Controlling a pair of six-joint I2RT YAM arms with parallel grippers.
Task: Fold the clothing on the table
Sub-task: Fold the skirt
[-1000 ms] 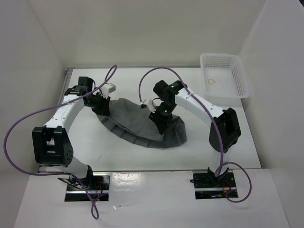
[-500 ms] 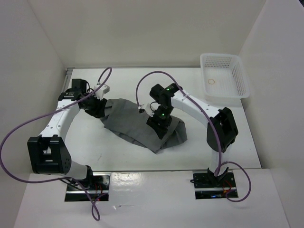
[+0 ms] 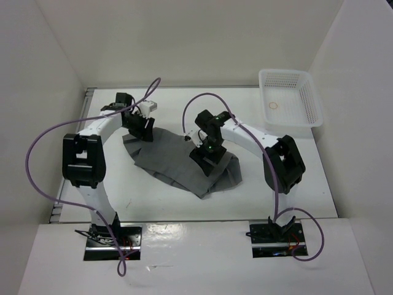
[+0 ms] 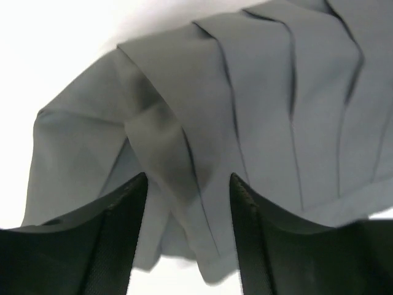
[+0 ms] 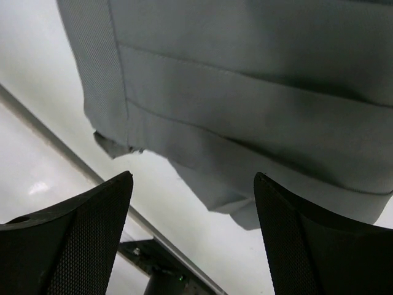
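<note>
Grey pleated clothing lies on the white table, doubled over into a rough wedge. One long edge runs from its far-left corner down to a point on the near side, and there is a rumpled lobe on its right. Pleats show as narrow parallel creases across the upper layer. The left gripper sits at the clothing's far-left corner, pointing down onto it. In the left wrist view both dark fingers stand apart, and a raised fold of the cloth runs through the gap between them. The fold looks loose, neither pinched nor lifted, so the jaws are parted about halfway and holding nothing. The right gripper hangs over the clothing's right-centre part, just above the top layer. In the right wrist view its fingers are spread wide, with a broad pleated stretch of the cloth and bare table visible beyond them. Nothing is held there, and I cannot tell whether the tips touch the fabric. A white mesh basket stands well off to the clothing's far right, apart from it, with a small ring lying inside. Purple cables loop above both arms on the clothing's far side.
</note>
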